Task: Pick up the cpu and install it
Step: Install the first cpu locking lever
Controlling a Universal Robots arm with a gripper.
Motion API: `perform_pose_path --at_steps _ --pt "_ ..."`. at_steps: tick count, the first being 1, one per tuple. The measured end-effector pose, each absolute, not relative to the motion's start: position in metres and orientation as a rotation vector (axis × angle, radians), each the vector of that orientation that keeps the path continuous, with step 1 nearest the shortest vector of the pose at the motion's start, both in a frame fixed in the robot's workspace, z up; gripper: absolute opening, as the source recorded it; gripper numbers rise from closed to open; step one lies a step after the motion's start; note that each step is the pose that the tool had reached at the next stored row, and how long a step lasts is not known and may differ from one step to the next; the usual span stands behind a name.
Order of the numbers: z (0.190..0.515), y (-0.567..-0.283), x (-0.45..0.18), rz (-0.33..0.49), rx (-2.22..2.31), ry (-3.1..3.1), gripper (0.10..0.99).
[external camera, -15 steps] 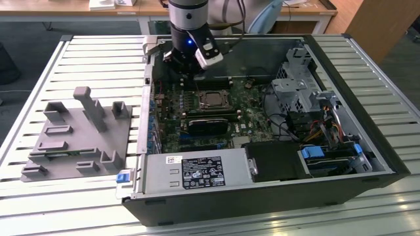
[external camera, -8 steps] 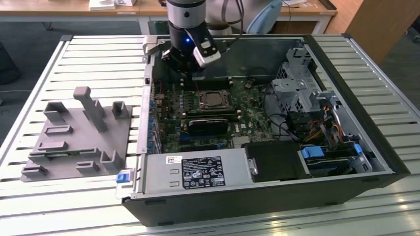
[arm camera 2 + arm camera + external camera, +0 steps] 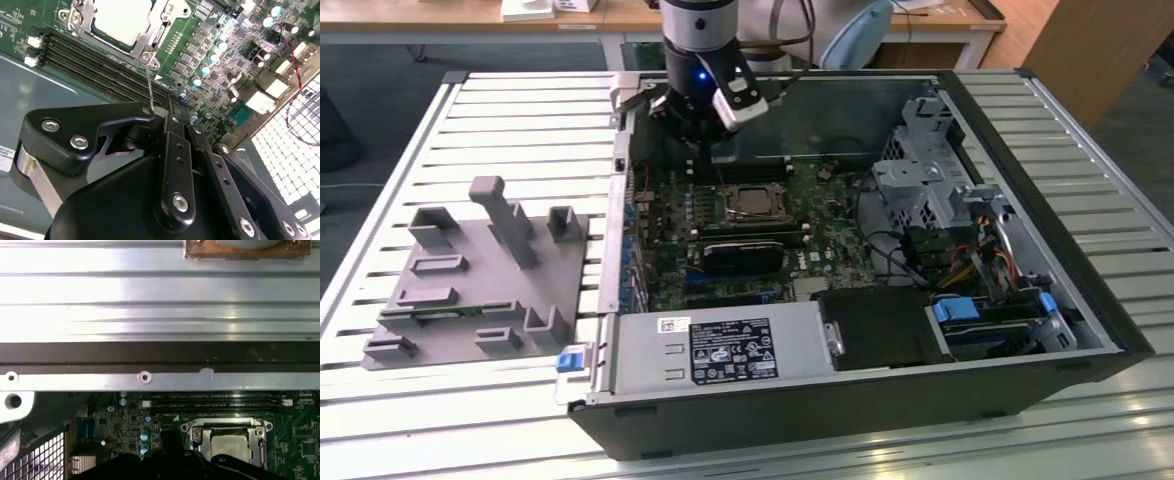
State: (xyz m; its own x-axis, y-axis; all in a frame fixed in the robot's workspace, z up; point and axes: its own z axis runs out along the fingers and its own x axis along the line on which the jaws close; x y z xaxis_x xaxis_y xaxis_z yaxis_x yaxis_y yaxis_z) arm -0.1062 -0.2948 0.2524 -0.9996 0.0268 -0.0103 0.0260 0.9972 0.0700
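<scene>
In the exterior view, the cpu (image 3: 753, 200) sits in its socket on the motherboard (image 3: 720, 240) inside the open case (image 3: 1067, 300) (lying on the slatted bench (image 3: 494, 110)), with the pincer (image 3: 703, 150) hovering near it. In the second wrist view the pincer (image 3: 165, 112) hangs over the memory slots (image 3: 100, 62), beside the cpu (image 3: 122, 17); its jaws are closed, with nothing between them. In the first wrist view the cpu (image 3: 229, 444) lies seated within the socket frame (image 3: 200, 437).

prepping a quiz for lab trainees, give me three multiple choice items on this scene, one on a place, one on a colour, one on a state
1. Where is the cpu?
A. in the motherboard socket
B. on the grey tray
C. on the power supply

2. What colour is the motherboard?
A. red
B. green
C. white

3. How is the computer case?
A. standing upright, closed
B. lying on its side, open
C. upside down, closed

Answers: 1 A, its silver top sits inside the socket frame in both wrist views. 2 B, the board is green. 3 B, its insides face up.
</scene>
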Motion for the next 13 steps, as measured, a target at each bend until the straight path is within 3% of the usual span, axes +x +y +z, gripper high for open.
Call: perform_pose_path --at_steps 13 --pt "0.251 -0.292 -0.073 0.109 0.042 3.128 0.106"
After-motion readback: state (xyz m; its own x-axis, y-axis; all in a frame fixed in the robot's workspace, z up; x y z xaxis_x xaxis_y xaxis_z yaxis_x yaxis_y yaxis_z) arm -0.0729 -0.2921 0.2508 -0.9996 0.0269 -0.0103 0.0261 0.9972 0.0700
